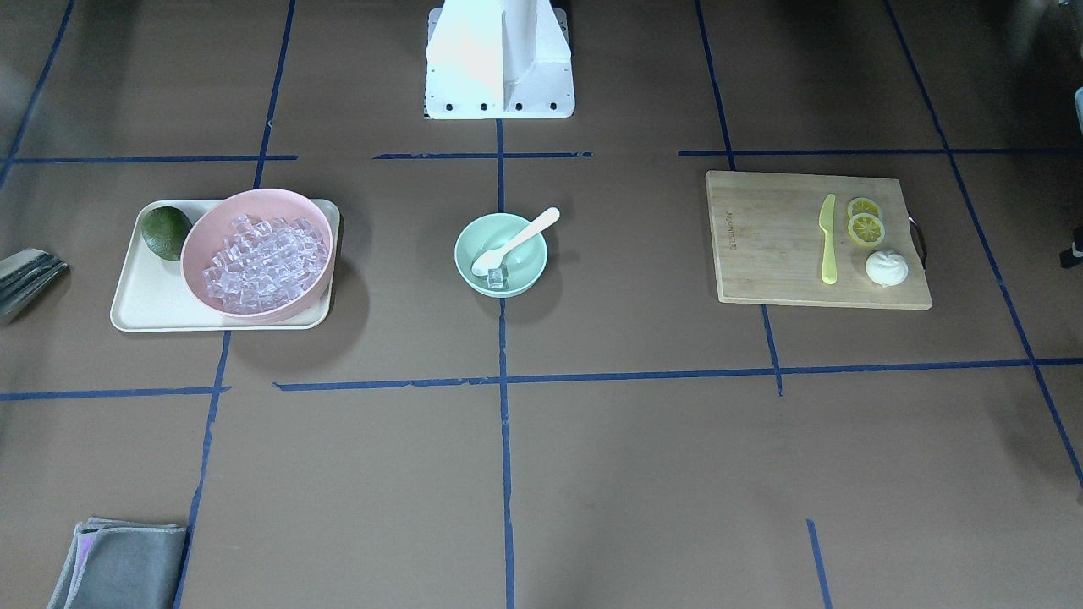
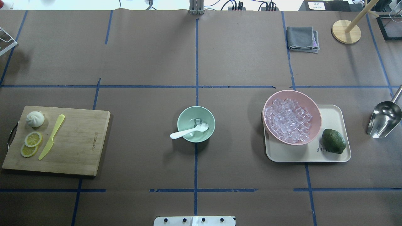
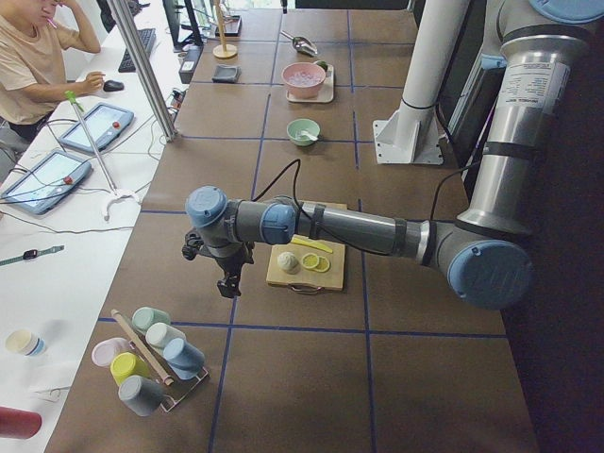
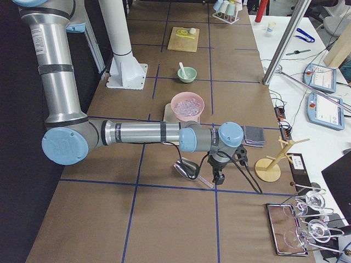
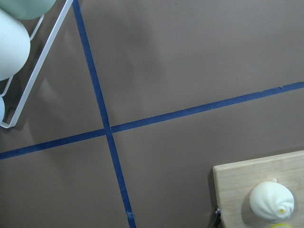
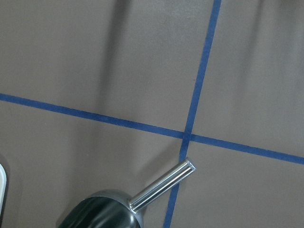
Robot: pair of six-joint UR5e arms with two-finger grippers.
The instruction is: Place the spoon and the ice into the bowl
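Note:
The mint-green bowl [image 1: 529, 260] [image 2: 185, 121] stands at the table's middle. The white spoon [image 1: 518, 240] [image 2: 187, 132] lies in it, its handle resting over the rim. One clear ice cube [image 1: 497, 277] [image 2: 197, 121] lies inside the bowl beside the spoon's end. My left gripper [image 3: 229, 286] hangs over the table's left end, beyond the cutting board, far from the bowl. My right gripper [image 4: 218, 178] hangs over the right end beside a metal scoop. Both show only in the side views, and both are open.
A pink bowl [image 2: 315, 108] full of ice cubes and an avocado [image 2: 333, 141] sit on a cream tray [image 2: 333, 157]. A metal scoop [image 2: 384, 119] lies right of it. The cutting board [image 2: 78, 141] holds a yellow knife [image 2: 51, 136], lemon slices and a white bun [image 2: 35, 119]. A cup rack [image 3: 151, 363] stands past it.

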